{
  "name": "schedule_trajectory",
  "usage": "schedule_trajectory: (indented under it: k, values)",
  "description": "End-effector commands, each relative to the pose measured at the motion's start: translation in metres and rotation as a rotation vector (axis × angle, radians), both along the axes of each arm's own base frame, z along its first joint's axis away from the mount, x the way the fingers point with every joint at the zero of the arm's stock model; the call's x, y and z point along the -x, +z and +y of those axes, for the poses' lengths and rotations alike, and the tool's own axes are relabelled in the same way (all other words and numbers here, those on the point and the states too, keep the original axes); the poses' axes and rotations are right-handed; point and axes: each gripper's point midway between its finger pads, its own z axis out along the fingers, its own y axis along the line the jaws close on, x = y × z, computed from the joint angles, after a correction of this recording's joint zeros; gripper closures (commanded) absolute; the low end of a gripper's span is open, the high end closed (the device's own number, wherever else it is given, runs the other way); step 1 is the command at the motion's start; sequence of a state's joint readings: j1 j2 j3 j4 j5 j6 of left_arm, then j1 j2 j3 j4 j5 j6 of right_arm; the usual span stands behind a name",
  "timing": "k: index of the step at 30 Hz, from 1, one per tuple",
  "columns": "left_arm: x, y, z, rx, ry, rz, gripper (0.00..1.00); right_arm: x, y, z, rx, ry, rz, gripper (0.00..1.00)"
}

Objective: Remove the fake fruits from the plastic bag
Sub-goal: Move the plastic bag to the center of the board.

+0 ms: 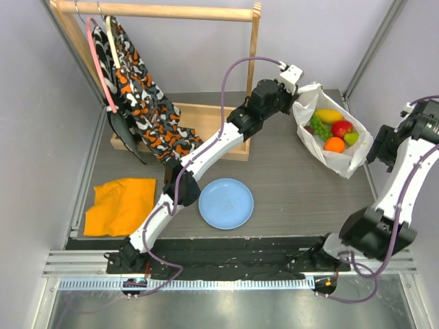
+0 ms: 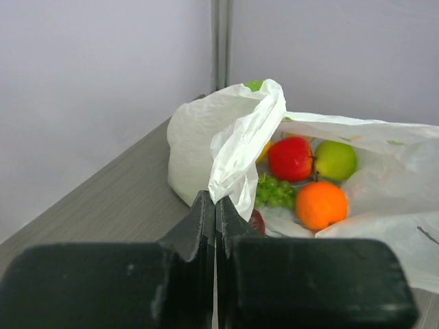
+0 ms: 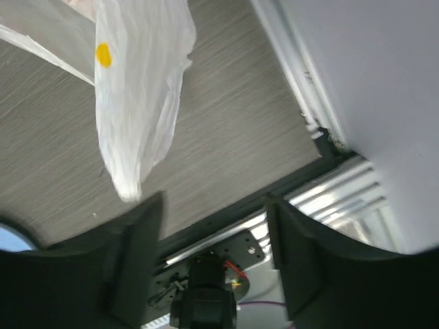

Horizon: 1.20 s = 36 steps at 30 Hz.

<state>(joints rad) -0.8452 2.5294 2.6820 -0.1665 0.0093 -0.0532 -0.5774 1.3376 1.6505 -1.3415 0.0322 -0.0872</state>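
- Top external view, far left: a pale grey wall (image 1: 34,137) closes the left side of the grey wood-grain table (image 1: 288,185).
- A wooden rack (image 1: 164,11) stands at the back left. A patterned black, orange and white garment (image 1: 137,89) hangs from it down onto the rack's base.
- Near the front left, a folded orange cloth (image 1: 122,204) lies flat on the table, well apart from everything else.
- A round light-blue plate (image 1: 226,203) sits near the front middle, with nothing on it.
- A metal rail (image 1: 82,264) runs along the near edge, where both arm bases are bolted.
- The left arm reaches diagonally to the back right. The left gripper (image 2: 215,199) has its jaws pressed together on a pinch of the bag's near rim.
- The plastic bag (image 1: 343,163) lies in the back right corner with its mouth open. All the fake fruits (image 1: 333,130) are inside it: yellow mango (image 1: 328,115), grape bunch (image 1: 319,128), red apple (image 1: 341,128), orange (image 1: 335,144) and green apple (image 1: 352,138). The left wrist view also shows a dark plum (image 2: 256,221).
- Far right, the right gripper (image 3: 214,233) is beside the bag with its jaws apart and nothing between them. A hanging corner of the bag ends just above one finger (image 3: 140,260).
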Motion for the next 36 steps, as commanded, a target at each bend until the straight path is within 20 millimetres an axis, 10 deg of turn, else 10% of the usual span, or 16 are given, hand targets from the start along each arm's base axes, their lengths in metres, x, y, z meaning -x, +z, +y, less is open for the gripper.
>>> schedule_trajectory:
  k: [1,4,5,6,9,17,22,26,28,33,36]
  values:
    - [0.018,0.038,0.003,0.053,-0.068,-0.01,1.0,-0.039,-0.032,0.01,-0.208,0.096,-0.062,0.44]
    - [0.028,0.052,0.02,0.046,-0.093,0.019,1.0,-0.075,-0.017,-0.002,-0.167,0.138,-0.21,0.65]
    - [0.04,0.092,0.037,0.086,-0.09,-0.021,1.0,-0.084,-0.013,-0.003,-0.168,0.154,-0.239,0.71]
    - [0.039,0.072,0.04,0.064,-0.08,-0.004,1.0,-0.092,-0.002,-0.004,-0.164,0.172,-0.273,0.83]
    - [0.054,0.094,0.068,0.049,-0.039,-0.011,1.0,-0.109,0.011,-0.005,-0.172,0.214,-0.331,0.99]
    - [0.111,0.097,0.102,-0.021,-0.12,0.091,1.0,-0.082,0.01,-0.003,0.011,0.404,-0.282,0.99]
    - [0.151,0.049,0.11,-0.124,-0.202,0.186,1.0,-0.027,-0.027,0.001,0.13,0.476,-0.136,0.99]
    - [0.182,0.007,0.108,-0.186,-0.314,0.263,0.88,-0.006,-0.06,0.005,0.025,0.477,0.027,0.6]
    - [0.19,-0.006,0.11,-0.205,-0.336,0.301,0.87,-0.019,-0.019,0.004,0.071,0.537,-0.045,0.49]
    - [0.193,-0.007,0.12,-0.226,-0.321,0.294,0.85,-0.02,0.122,0.08,0.174,0.879,-0.406,0.29]
    - [0.188,-0.009,0.122,-0.225,-0.288,0.294,0.96,-0.001,0.148,0.118,0.321,1.09,-0.53,0.21]
